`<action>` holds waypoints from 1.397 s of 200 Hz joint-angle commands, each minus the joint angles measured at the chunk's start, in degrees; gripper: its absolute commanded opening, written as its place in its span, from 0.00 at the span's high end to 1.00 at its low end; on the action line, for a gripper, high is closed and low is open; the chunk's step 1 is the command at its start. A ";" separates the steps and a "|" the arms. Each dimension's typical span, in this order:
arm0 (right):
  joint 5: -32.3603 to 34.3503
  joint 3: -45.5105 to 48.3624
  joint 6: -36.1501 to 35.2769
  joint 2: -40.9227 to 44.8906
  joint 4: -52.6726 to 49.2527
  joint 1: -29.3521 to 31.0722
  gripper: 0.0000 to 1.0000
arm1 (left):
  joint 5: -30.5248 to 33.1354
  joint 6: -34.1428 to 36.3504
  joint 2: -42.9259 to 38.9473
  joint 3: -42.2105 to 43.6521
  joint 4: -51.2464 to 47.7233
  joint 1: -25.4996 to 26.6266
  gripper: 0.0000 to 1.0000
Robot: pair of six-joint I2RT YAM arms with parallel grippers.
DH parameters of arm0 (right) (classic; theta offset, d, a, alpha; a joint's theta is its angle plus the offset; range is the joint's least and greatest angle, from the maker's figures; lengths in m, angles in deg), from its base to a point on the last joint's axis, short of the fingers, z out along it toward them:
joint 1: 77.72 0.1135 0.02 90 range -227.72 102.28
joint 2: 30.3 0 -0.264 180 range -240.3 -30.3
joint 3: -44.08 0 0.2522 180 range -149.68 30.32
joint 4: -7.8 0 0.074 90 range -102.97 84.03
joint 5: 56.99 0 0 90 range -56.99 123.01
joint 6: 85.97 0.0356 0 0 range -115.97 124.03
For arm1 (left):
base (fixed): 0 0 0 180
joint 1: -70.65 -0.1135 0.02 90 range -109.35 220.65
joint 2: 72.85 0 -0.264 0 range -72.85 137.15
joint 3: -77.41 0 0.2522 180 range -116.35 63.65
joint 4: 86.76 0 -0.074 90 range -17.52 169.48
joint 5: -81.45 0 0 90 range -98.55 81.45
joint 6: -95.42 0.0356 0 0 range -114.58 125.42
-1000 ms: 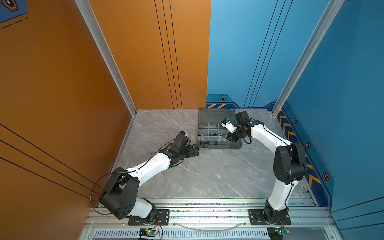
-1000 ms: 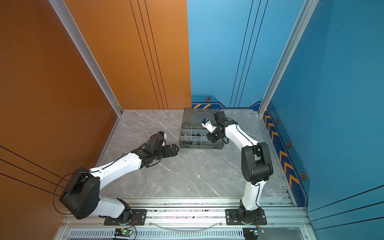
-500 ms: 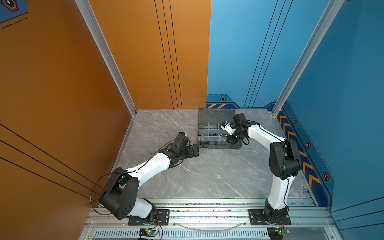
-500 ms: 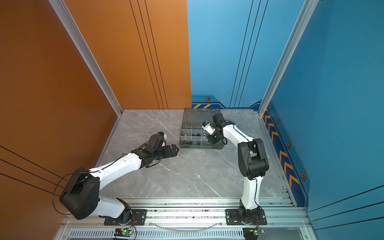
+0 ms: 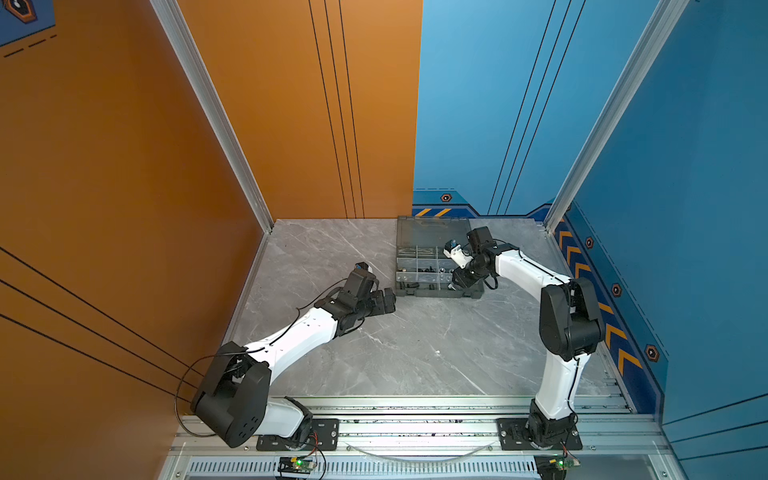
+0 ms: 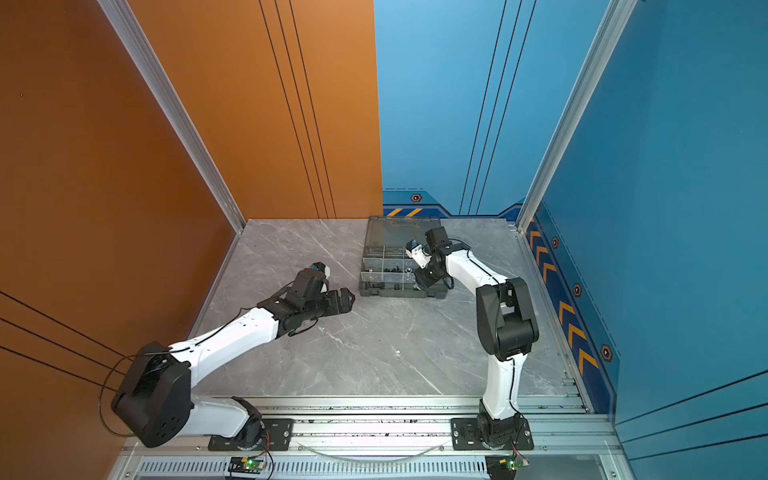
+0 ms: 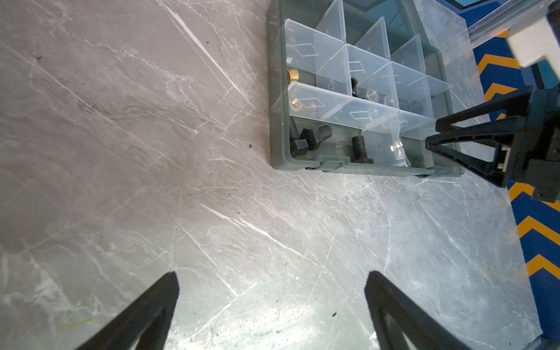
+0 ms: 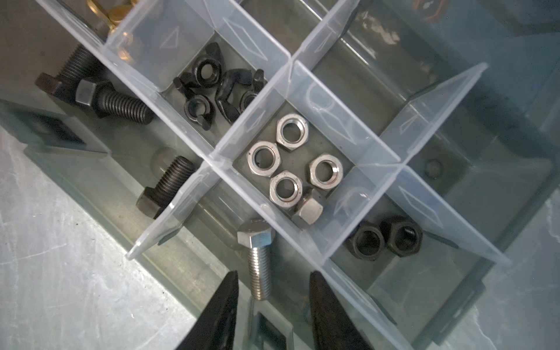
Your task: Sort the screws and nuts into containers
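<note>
Inside the smoky-grey case (image 5: 436, 293) at the counter's (image 5: 374, 353) far edge, a shiny silver screw (image 8: 258, 260) lies flat between the right tool's (image 8: 274, 274) parted fingers, touching neither. Neighbouring compartments hold silver nuts (image 8: 309, 210), black wing nuts (image 8: 212, 91), black nuts (image 8: 417, 239) and black screws (image 8: 121, 104). The left tool (image 7: 271, 274) gapes wide above the counter, holding nothing.

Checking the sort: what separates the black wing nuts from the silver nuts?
A clear divider stands between the wing nuts and the silver nuts, each kind in its own compartment; the right wrist view shows it.
</note>
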 commanded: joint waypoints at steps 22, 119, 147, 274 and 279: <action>-3.70 7.56 6.58 12.07 5.51 -1.48 0.54 | 6.88 5.62 -4.55 -1.49 -4.80 -1.32 0.02; -1.37 27.83 20.02 29.91 15.81 -11.99 0.44 | 24.92 21.62 -15.88 8.16 7.52 -4.76 0.02; -3.77 32.84 23.66 31.78 22.76 -17.37 0.44 | 23.62 24.54 -18.75 14.92 15.79 -10.12 0.02; -1.73 50.26 30.05 31.22 55.69 -24.42 0.42 | 12.78 34.84 -3.15 29.85 55.94 -28.23 0.02; -1.38 50.79 29.69 31.07 56.75 -24.39 0.42 | 12.57 34.97 -2.04 29.87 57.03 -28.31 0.02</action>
